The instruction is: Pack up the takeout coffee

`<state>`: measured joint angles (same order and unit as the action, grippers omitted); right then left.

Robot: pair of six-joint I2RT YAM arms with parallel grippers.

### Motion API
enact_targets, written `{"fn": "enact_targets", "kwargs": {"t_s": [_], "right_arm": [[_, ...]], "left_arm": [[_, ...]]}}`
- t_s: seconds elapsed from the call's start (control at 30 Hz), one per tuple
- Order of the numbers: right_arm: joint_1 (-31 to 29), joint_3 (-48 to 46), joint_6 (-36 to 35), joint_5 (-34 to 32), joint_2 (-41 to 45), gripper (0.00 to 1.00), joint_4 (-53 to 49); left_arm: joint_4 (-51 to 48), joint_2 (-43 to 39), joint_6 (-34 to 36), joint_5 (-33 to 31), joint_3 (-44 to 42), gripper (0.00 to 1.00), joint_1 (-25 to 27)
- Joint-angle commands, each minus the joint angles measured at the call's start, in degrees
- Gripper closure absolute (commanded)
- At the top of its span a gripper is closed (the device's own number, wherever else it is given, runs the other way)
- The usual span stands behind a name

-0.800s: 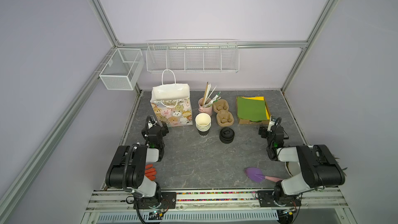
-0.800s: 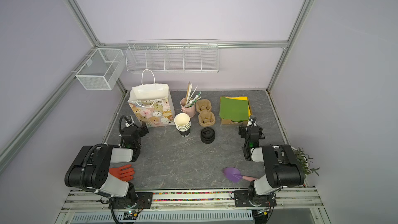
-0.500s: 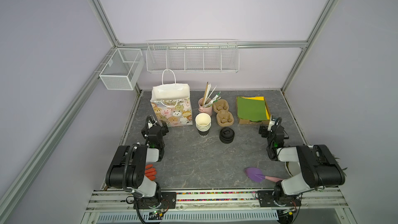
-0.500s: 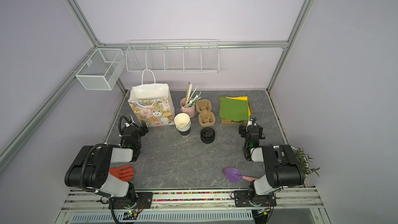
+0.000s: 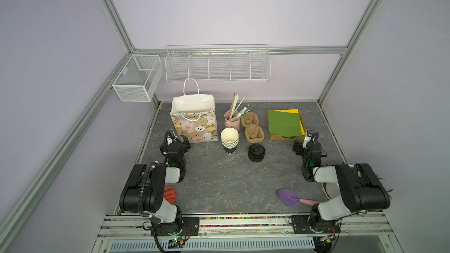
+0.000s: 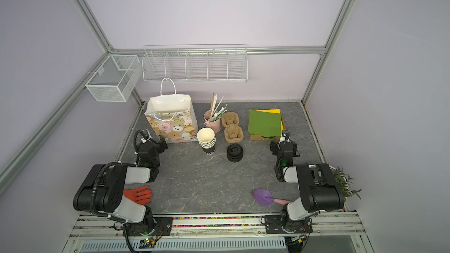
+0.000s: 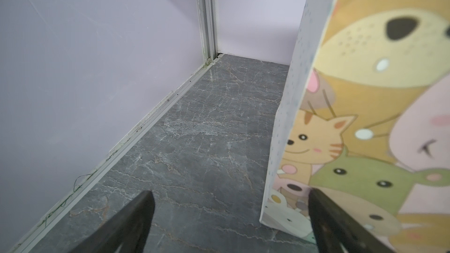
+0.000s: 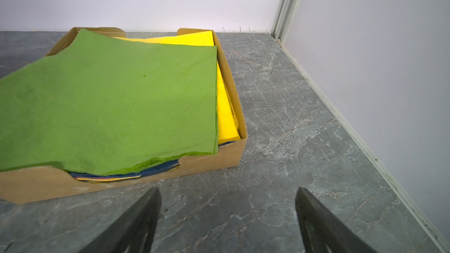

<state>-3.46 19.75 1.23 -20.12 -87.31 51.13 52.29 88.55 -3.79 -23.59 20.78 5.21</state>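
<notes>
The left pincer [image 7: 229, 195] gaped wide and empty just beside the gift bag's [image 5: 194, 128] near left corner. The right pincer [image 8: 229, 192], equally spread and empty, sat well right of the bag. The black cup lids stood on the table [image 5: 219, 181], right of the bag beyond the stacked cups [image 5: 229, 139].
</notes>
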Motion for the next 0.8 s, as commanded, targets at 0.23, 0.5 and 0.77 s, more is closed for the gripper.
{"fn": "enact_targets", "kwargs": {"t_s": [0.23, 0.5, 0.77], "right_arm": [[-0.11, 0.51, -1.26, -1.71, 0.32, 0.12, 1.89], [-1.02, -3.78, -2.25, -2.28, 1.09, 0.11, 9.54], [-0.28, -4.26, -2.8, 0.08, 3.13, 0.11, 9.76]], "left_arm": [[1.41, 0.72, 1.19, -0.57, 1.12, 0.01, 0.21], [1.41, -0.72, 2.03, 1.47, 0.6, 0.01, 0.18], [-7.27, -10.82, 1.26, 1.99, -0.18, 0.01, 0.24]]}}
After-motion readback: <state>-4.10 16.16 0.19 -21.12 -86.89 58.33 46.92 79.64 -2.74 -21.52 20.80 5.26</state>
